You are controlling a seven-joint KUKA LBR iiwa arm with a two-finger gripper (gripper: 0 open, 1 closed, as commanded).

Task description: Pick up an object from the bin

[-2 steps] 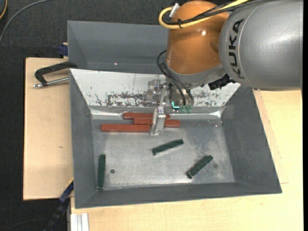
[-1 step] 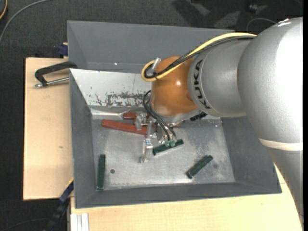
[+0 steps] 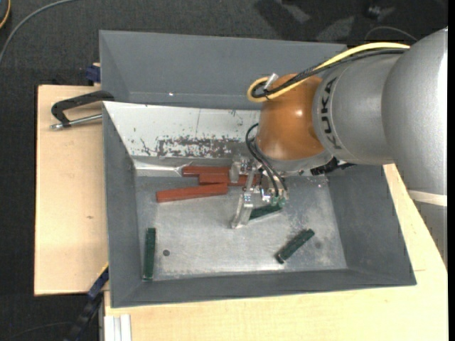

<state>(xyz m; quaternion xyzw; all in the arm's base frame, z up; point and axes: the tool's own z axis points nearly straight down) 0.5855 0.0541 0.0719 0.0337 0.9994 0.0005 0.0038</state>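
Inside the grey bin (image 3: 119, 190), at the far left of its floor and close to the front wall, a dark green bar (image 3: 148, 253) lies almost upright in the view. A small dark spot (image 3: 166, 253) sits just beside it on the bare metal. Further right and toward the back, three red-brown bars lie close together: a long red-brown bar (image 3: 190, 192) slants across the floor, and a shorter red-brown bar (image 3: 206, 171) lies just behind it, its right end reaching toward the robot's tool, with the third behind that. Right of these, near the middle of the floor, the gripper (image 3: 250, 208) is low over the metal. A small dark green piece (image 3: 269, 207) lies right against its right side. Whether the gripper is open, closed or clamped on that piece cannot be told from this angle. Lower right of it, well apart, a second dark green bar (image 3: 295, 246) lies at a slant near the front wall. Above the gripper sits the arm's orange cover (image 3: 288, 123), with the grey arm (image 3: 384, 105) entering from the right
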